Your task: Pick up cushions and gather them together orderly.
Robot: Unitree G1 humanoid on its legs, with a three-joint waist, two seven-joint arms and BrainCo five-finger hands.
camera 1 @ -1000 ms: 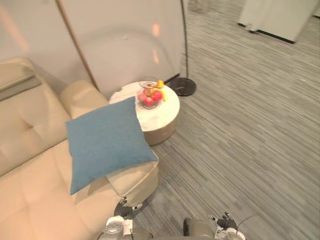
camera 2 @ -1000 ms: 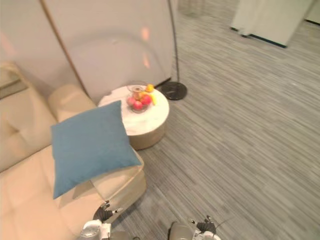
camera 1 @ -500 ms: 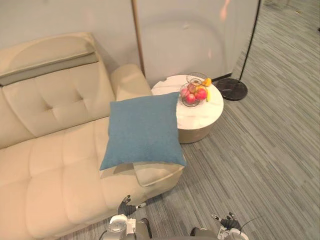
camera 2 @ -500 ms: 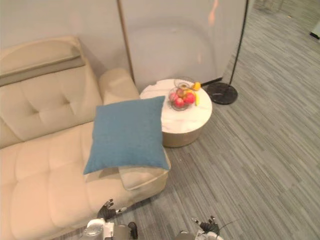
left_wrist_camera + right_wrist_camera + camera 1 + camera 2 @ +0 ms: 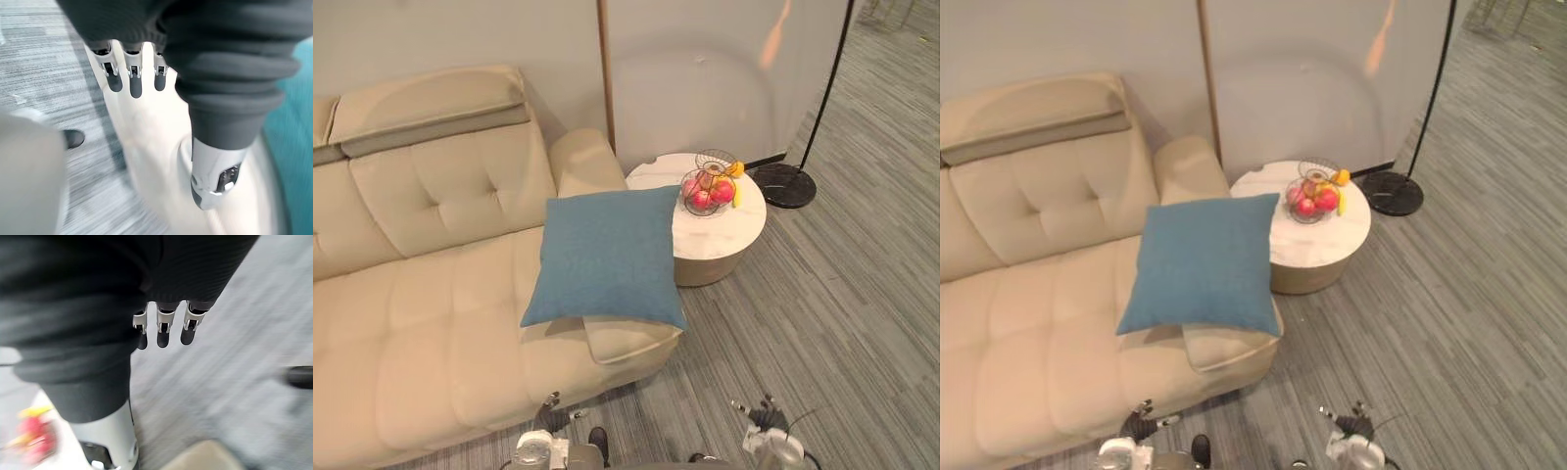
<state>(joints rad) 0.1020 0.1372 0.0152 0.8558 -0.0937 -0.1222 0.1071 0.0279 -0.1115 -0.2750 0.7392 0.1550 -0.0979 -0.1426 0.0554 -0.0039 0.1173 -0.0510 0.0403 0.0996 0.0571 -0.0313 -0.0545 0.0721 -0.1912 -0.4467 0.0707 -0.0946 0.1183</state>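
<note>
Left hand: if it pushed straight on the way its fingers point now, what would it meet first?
Probably the cream sofa: the left hand has straight fingers aimed at its pale seat edge beside the carpet, with the blue cushion off to the thumb's side. Depth is unclear.

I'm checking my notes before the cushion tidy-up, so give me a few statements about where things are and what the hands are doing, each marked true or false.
1. The blue cushion lies on the sofa. True.
2. The fruit bowl stands on the floor. False: it stands on the round table beside the sofa.
3. The left hand grips the blue cushion. False: its fingers are straight and it holds nothing.
4. The right hand is open and holds nothing. True.
</note>
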